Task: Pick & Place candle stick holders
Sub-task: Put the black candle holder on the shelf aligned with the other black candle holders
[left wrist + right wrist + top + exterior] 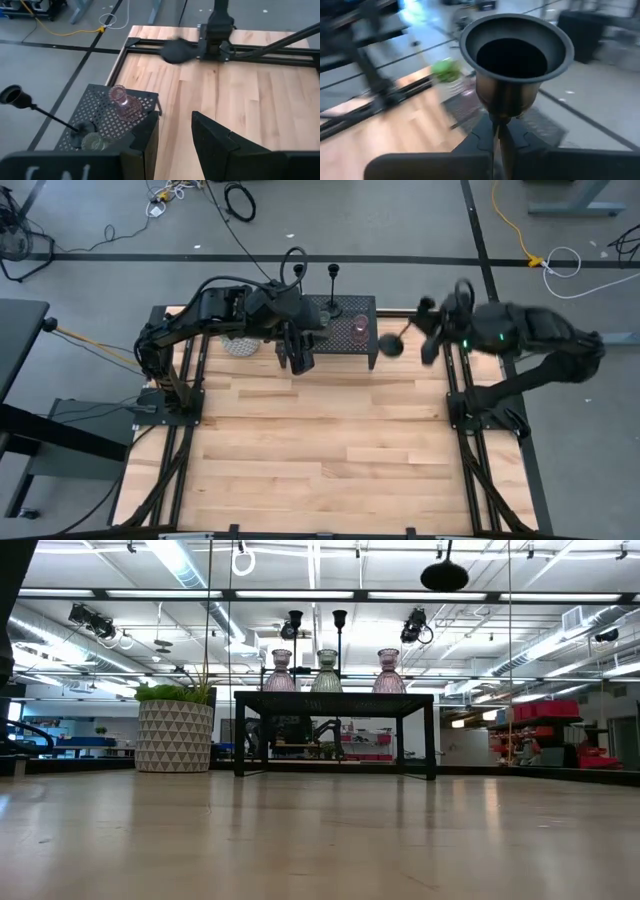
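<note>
My right gripper (425, 332) is shut on a slim black candle stick holder (392, 343), high above the table just right of the black mesh rack (340, 325). Its cup top (514, 47) fills the right wrist view. On the rack stand two pinkish glass cups (281, 670) (388, 668), an olive glass cup (327, 670) and two black stems (293, 635) (340, 630). My left gripper (175, 145) is open and empty, hovering by the rack's near left corner (300, 355). My right gripper pinches the holder's thin stem (496, 132) between its two fingers, below the cup top. The fingers lie across the stem, coming from the table's right side. The holder is lifted clear of everything, roughly upright, with its round base (445, 577) hanging below.
A green plant in a white patterned pot (175, 730) stands left of the rack, behind my left arm (215, 315). The bare wooden tabletop (330, 450) stretches from the rack to the near edge.
</note>
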`<action>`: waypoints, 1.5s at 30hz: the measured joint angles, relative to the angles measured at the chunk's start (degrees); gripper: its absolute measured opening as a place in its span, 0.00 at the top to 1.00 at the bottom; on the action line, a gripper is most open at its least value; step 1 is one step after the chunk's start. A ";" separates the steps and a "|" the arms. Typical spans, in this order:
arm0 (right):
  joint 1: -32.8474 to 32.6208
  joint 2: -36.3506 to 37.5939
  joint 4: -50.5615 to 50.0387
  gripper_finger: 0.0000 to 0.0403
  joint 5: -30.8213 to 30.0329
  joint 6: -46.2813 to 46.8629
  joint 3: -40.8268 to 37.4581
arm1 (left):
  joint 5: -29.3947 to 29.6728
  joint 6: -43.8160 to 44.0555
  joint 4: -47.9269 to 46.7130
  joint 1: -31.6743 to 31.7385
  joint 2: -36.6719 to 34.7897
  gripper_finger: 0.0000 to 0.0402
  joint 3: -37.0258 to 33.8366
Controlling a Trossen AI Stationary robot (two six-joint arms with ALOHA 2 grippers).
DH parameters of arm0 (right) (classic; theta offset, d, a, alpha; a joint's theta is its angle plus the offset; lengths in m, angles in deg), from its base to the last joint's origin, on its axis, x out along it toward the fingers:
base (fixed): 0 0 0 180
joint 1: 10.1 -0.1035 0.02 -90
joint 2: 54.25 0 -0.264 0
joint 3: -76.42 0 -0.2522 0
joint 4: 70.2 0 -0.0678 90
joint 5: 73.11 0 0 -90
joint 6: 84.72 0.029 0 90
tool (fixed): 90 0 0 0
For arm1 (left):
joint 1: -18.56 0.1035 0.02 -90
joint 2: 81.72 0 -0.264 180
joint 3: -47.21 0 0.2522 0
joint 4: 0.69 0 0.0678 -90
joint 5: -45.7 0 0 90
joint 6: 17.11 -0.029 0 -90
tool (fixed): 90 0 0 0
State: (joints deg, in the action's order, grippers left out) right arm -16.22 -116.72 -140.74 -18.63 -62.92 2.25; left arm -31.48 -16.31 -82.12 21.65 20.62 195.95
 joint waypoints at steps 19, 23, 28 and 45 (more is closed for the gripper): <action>44.12 -16.04 10.78 1.00 38.22 -23.73 6.80 | -3.54 0.04 1.29 -0.39 0.00 0.70 0.00; 48.67 -19.42 11.87 1.00 43.47 -25.34 6.80 | -3.45 0.06 1.72 -0.39 0.02 0.70 0.00; 50.62 -24.48 12.77 1.00 47.10 -26.81 6.80 | -3.43 0.06 3.68 -0.39 0.02 0.70 0.00; 50.50 -31.84 17.04 1.00 48.50 -26.60 6.80 | -3.43 -0.02 5.12 -0.26 0.02 0.70 0.00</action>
State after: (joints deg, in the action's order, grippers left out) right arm 34.28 -148.56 -123.70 29.87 -89.51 9.05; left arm -34.91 -16.34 -77.00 21.39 20.64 195.95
